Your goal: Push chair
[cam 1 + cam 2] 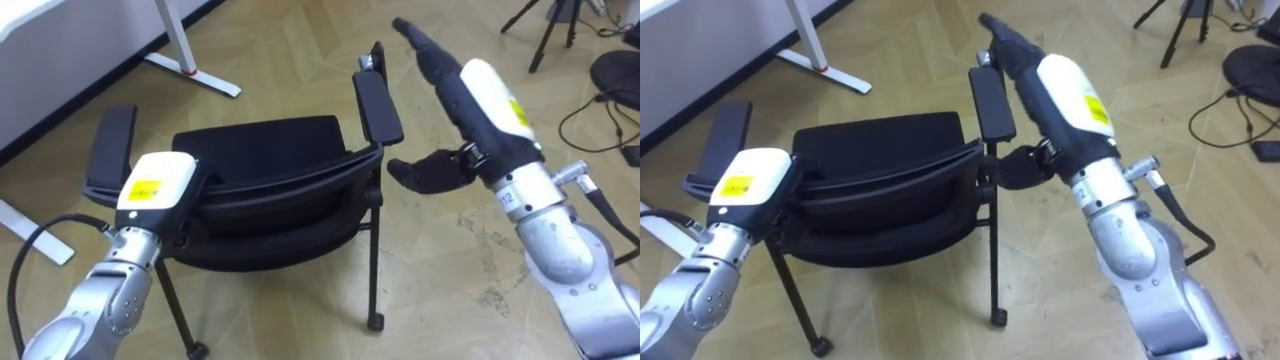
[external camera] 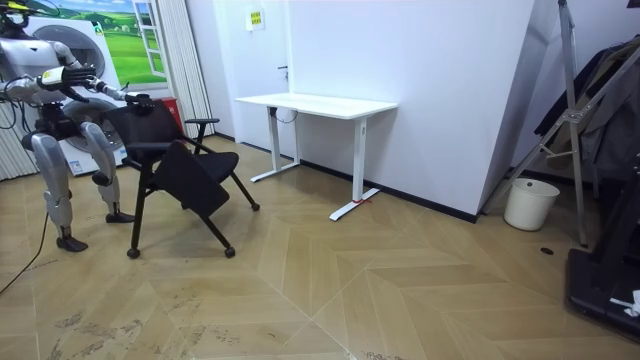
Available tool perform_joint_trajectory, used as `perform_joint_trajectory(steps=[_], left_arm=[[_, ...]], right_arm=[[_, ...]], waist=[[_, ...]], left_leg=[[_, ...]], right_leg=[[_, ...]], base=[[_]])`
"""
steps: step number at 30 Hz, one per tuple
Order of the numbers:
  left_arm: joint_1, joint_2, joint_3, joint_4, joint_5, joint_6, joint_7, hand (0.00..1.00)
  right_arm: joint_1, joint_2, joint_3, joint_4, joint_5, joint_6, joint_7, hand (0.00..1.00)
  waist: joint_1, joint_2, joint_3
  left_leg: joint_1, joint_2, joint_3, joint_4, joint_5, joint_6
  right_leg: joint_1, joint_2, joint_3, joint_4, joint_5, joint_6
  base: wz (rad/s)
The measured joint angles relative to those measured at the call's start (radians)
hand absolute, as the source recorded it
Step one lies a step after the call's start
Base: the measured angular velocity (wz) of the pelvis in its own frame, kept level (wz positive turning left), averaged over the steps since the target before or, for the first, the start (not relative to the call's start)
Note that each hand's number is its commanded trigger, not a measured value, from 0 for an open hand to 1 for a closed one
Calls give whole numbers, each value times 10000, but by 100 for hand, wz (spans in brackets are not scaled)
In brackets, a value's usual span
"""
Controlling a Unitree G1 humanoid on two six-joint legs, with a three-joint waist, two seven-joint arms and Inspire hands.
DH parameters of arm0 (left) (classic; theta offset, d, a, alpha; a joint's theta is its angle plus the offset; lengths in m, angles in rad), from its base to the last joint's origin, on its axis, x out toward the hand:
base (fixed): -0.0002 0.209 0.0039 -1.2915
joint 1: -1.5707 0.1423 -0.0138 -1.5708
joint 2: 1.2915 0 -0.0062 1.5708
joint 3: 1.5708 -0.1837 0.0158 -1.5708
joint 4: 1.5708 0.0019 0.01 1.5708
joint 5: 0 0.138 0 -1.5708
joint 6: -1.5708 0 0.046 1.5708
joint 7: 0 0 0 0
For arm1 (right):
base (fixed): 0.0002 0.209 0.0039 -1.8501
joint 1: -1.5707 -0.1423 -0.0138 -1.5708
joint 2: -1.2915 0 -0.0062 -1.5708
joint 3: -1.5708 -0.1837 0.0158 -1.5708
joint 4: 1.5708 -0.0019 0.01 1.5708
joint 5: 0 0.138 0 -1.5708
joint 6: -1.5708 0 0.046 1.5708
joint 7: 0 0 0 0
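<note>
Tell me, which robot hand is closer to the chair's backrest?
Left. The left hand sits on top of the backrest at its left end; the right hand hovers off its right end, beside the armrest.

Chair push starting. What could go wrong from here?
1. Right hand is open beside the chair's right armrest, while the left hand rests on the backrest: an uneven push may swing the chair.
2. The desk foot lies close ahead on the left; the chair could hit it.
</note>
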Motion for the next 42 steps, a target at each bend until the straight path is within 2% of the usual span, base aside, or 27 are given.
perform_joint_trajectory(steps=[11, 17, 22, 30, 35, 37, 40, 42], left_arm=[[-155, 24, -39, 53, 71, -14, -110, 100], [-215, 42, -132, 20, 77, -9, -168, 100], [-362, 27, -276, -33, 82, 44, -305, 100], [-606, -177, -363, -27, 270, 45, -504, 100], [-622, -177, -593, -33, 279, 114, -431, 100], [-674, -174, -738, -40, 277, 206, -349, 100], [-833, -161, -995, -34, 277, 295, -351, 100], [-909, -156, -1100, -35, 277, 315, -353, 100]], right_arm=[[-9, -21, 126, 2, -1724, -1, 449, 0], [-14, -96, 425, 575, -1894, 13, 487, 0], [-14, -281, 789, 759, -2292, 131, 664, 0], [-431, -263, 830, 1332, -3512, 134, 763, 0], [-722, -255, 1068, 1491, -4087, 240, 723, 0], [-1013, -224, 1423, 1601, -4133, 426, 671, 0], [-1202, -161, 1630, 1849, -4165, 441, 622, 0], [-1202, -148, 1634, 1860, -4163, 465, 622, 0]], waist=[[13, -92, 36], [33, -147, 27], [231, -150, 25], [481, -188, 18], [553, -206, 17], [562, -233, 26], [593, -344, 22], [733, -381, 25]], left_leg=[[-17, -3, -50, -11, 13, -22], [-18, -6, -133, -7, 16, -26], [-46, -5, -134, -12, 16, -26], [-73, -15, -277, -25, 18, -28], [2, -31, -288, -57, 18, -27], [7, -46, -410, -70, 19, -26], [6, -60, -524, -69, 19, -26], [8, -67, -538, -69, 18, -26]], right_leg=[[64, -4, -187, -102, 3, -5], [109, -6, -317, -102, 3, -5], [85, -6, -365, -103, 3, -5], [85, -8, -433, -97, 3, -5], [157, -7, -444, -89, 3, -5], [192, -8, -481, -91, 3, -5], [242, -7, -517, -93, 3, -5], [248, -8, -515, -95, 3, -5]], base=[[1], [4], [0], [2], [2], [8], [10], [2]])
